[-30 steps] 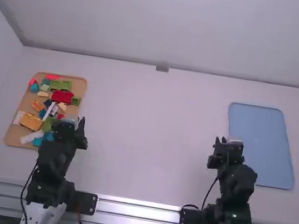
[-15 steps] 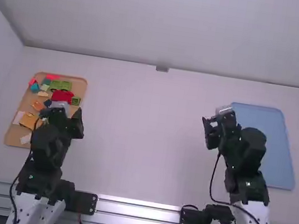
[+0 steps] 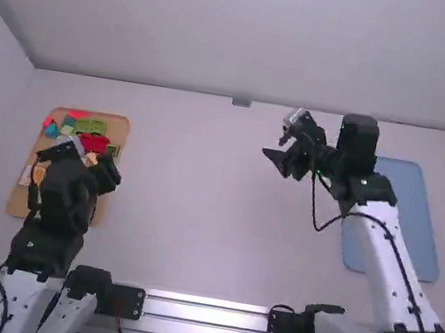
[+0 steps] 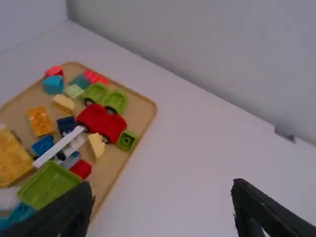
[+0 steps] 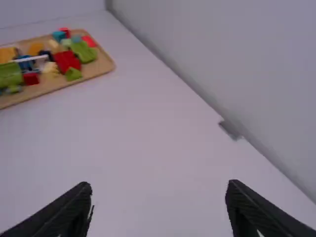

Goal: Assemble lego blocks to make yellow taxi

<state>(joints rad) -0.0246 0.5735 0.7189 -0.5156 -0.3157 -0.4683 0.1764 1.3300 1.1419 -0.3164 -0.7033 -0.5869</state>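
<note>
While our left pincer (image 3: pixel 79 162) hangs open near the tan tray (image 4: pixel 113 165), where we see lego blocks (image 4: pixel 40 121) and a red wheeled base (image 4: pixel 101 123), our right pincer (image 3: pixel 282 162), open and empty, hovers over the white counter (image 3: pixel 190 212).

No text, label, brand, number or sign can be read — not in the high view, nor in either wrist view.
</note>
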